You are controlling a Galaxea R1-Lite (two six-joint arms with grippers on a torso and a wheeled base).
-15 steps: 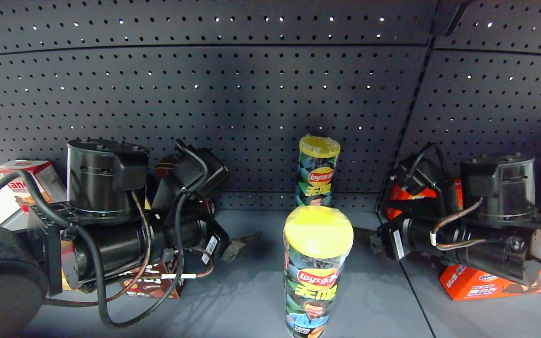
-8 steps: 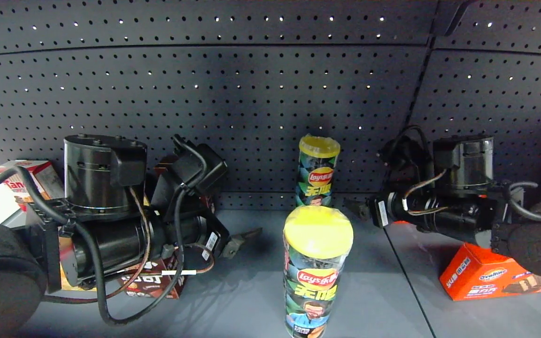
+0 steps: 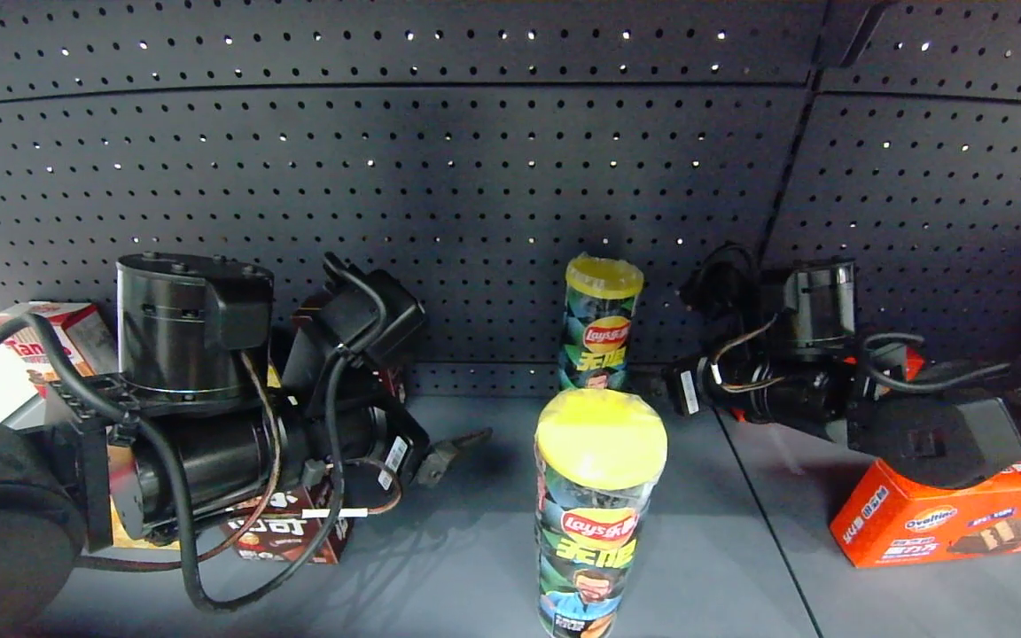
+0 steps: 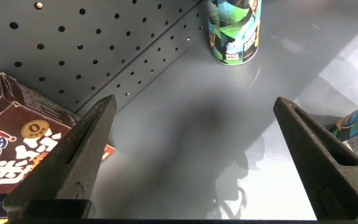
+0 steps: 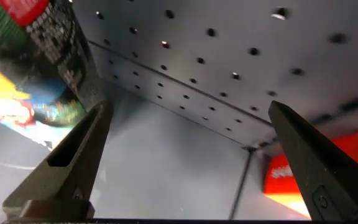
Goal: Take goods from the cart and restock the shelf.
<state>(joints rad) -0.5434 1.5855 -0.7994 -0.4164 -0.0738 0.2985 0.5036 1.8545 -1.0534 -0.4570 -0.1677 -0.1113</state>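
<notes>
— How are the fingers (image 4: 73,162) of the left gripper (image 4: 188,155) sitting?

— They are gaping wide and gripping nothing; bare grey shelf (image 3: 475,549) is showing between them; a brown box (image 4: 17,137) is lying just beside one finger, close to the pegboard (image 3: 386,195) at the back.

— And the right gripper (image 5: 188,165)?

— Its fingers (image 5: 309,168) are spreading just as wide, and they are empty too; the rear chip can (image 3: 601,323) is standing close beside one of them; whether it is touching, I cannot tell.

— Is there any room for moving in there?

— A fair stretch of shelf is lying open between the left gripper and the cans; over on the right an orange box (image 3: 945,523) is sitting flat, well apart from the cans.

— Where are the goods standing?

— The rear chip can is standing upright right against the pegboard; the front chip can (image 3: 597,514) is standing upright in line before it, nearer the front of the shelf and apart from it; both are wearing yellow lids and green, black and yellow wrapping.
</notes>
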